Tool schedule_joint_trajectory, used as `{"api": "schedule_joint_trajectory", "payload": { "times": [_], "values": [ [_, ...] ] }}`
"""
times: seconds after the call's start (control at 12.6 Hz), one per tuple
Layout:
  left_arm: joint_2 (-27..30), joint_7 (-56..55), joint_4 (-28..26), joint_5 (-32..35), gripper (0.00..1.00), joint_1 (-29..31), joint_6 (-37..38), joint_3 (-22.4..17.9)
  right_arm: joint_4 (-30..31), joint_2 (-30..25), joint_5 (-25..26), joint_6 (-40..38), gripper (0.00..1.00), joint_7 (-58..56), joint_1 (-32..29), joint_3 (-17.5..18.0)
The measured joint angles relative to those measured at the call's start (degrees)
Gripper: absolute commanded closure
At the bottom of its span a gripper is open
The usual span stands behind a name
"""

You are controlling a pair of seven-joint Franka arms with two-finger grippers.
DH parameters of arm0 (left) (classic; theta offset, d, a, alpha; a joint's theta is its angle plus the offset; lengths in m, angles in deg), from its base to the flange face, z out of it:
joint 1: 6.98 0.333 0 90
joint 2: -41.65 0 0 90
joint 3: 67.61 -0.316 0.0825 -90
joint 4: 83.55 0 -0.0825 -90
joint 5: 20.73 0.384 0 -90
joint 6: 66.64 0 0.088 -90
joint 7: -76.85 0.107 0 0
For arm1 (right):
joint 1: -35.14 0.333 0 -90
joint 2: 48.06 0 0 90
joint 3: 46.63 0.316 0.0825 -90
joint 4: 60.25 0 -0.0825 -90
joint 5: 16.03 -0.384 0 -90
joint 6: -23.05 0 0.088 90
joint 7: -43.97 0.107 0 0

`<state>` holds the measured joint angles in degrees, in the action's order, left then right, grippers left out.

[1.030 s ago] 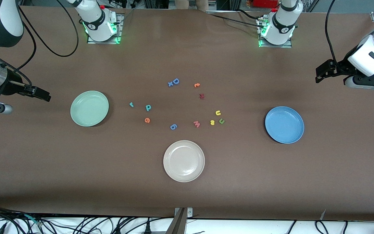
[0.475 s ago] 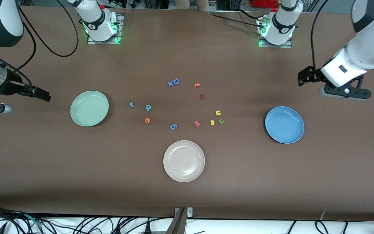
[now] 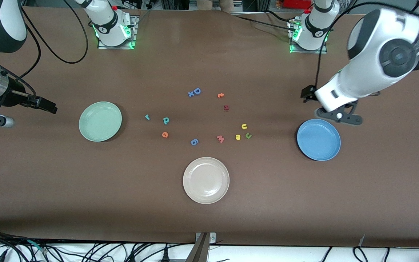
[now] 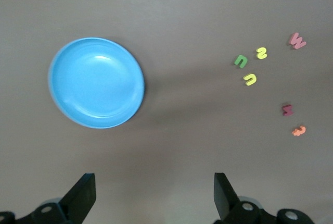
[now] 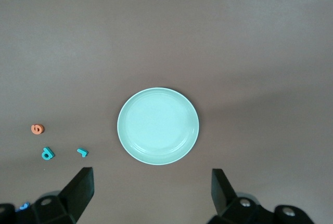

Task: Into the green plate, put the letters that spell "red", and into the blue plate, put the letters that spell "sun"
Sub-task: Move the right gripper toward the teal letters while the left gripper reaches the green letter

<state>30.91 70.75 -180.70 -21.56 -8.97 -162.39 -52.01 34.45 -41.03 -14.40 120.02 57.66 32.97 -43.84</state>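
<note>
Front view showed our open, empty left gripper (image 3: 308,95) beside the round blue plate (image 3: 318,139); the right gripper (image 3: 44,103) waited open. We judged 3 foam "sun" letters (image 3: 243,132), nearby, needed grasping next.

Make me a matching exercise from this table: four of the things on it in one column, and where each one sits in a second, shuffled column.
Things:
1. yellow "s"
2. teal "d"
3. cream-white plate
4. left gripper

Places:
A. nearest the front camera of the three plates
B. on the table between the pink "m" and the olive-green "n"
C. up in the air, near the farther edge of the blue plate
D. on the table beside the teal "r", on the side away from the green plate

Pairs: 1-B, 2-D, 3-A, 4-C
</note>
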Motion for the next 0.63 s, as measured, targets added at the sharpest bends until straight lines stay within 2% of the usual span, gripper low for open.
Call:
{"api": "schedule_joint_trajectory", "payload": {
  "times": [0.24,0.48,0.63],
  "values": [
    [-6.78,-6.44,-0.46,0.0,0.0,-0.89,-8.24,4.55,1.42,0.11,-0.01,0.58,0.0,2.14,0.23,0.92],
    [-13.57,-12.23,-0.51,0.34,0.0,-5.62,-16.52,5.02,5.21,0.69,-0.05,4.59,0.01,6.65,0.69,4.25],
    [-16.65,-15.92,-0.53,4.57,0.0,-8.8,-20.2,5.09,9.19,1.16,-0.28,8.31,0.01,8.95,0.91,6.72]
  ]
}}
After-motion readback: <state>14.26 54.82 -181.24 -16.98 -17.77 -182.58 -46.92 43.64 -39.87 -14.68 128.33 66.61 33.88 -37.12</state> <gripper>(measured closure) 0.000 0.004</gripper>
